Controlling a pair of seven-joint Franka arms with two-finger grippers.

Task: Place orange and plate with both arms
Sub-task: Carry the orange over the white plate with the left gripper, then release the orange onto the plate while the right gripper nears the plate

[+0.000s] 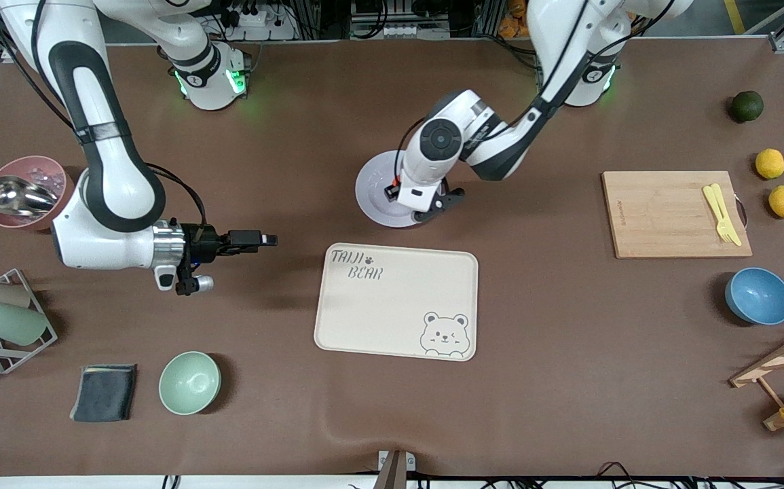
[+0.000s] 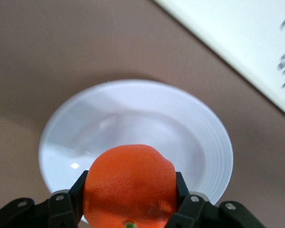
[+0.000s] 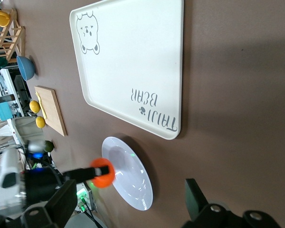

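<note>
The whole surface point(image 1: 392, 421) is taken in by the front view from high up across from the arm bases, which stand along its upper edge. From just above the left hand point(image 2: 130, 209), the left wrist view is aimed steeply down and very close at the orange point(image 2: 130, 187) and the plate point(image 2: 133, 123), with a corner of the tray point(image 2: 237, 42) caught. The right wrist view is held low and looks across the surface past the right hand point(image 3: 128, 209); the plate point(image 3: 130, 183), the orange point(image 3: 103, 174) and the tray point(image 3: 133, 61) are shared by all three views.
</note>
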